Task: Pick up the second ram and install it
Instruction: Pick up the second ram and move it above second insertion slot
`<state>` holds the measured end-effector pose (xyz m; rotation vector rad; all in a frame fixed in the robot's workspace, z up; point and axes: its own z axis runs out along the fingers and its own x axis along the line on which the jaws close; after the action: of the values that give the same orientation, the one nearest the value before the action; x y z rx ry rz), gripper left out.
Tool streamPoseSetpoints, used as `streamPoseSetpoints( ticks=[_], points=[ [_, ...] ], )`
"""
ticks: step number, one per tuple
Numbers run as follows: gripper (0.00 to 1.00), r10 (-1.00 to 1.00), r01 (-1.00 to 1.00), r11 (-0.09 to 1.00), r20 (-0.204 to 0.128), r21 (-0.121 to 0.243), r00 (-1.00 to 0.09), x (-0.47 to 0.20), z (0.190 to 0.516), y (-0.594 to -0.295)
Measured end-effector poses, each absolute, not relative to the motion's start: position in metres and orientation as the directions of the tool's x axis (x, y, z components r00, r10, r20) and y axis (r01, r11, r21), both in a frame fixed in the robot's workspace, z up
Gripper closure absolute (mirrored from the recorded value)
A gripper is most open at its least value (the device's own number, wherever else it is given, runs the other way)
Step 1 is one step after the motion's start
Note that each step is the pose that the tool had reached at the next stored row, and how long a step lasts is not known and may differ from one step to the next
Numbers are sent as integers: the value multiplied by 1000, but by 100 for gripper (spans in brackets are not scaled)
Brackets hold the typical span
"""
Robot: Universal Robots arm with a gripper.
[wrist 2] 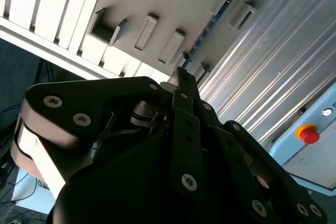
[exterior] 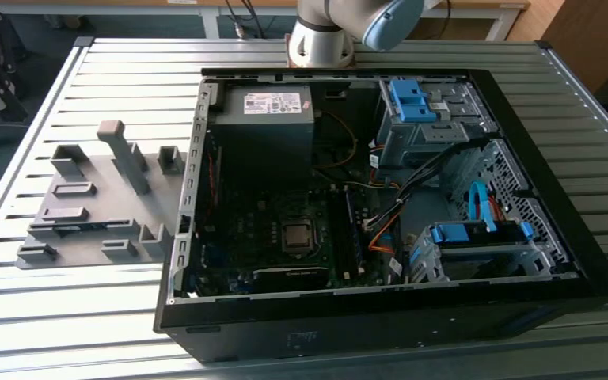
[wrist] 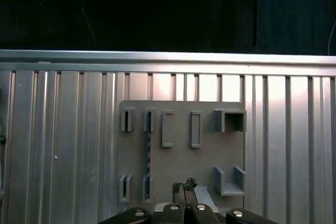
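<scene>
Hovering above the ribbed metal desk (wrist: 63, 145), the black pincer (wrist: 185, 185) is closed and empty, near the thin second ram (wrist: 148, 153) edge-up in a grey slotted plate (wrist: 210, 156).

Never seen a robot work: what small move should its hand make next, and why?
Probably slide across to line up over the ram stick in the grey holder; the hand hangs above the holder, off to the stick's side.

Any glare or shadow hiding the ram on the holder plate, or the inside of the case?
First wrist view: glare on the table slats, holder plate evenly lit, second ram a dark strip. Second wrist view: the hand is a dark silhouette. Exterior view: the computer case is shadowed inside.
</scene>
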<state>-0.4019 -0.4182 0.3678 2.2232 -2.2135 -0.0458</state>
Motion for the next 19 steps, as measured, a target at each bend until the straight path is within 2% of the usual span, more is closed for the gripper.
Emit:
streamPoseSetpoints(
  ticks=[7,8,9,10,11,19],
  points=[
    [89,-1000,-1000,-13,-18,24,12,-402,368,-418],
    [89,-1000,-1000,-13,-18,23,13,-402,368,-418],
    [83,-1000,-1000,-13,-18,23,13,-402,368,-418],
    [83,-1000,-1000,-13,-18,24,13,-402,368,-418],
    [76,-1000,-1000,-13,-18,23,13,-402,368,-418],
    [75,-1000,-1000,-14,-18,23,13,-402,362,-422]
  ],
)
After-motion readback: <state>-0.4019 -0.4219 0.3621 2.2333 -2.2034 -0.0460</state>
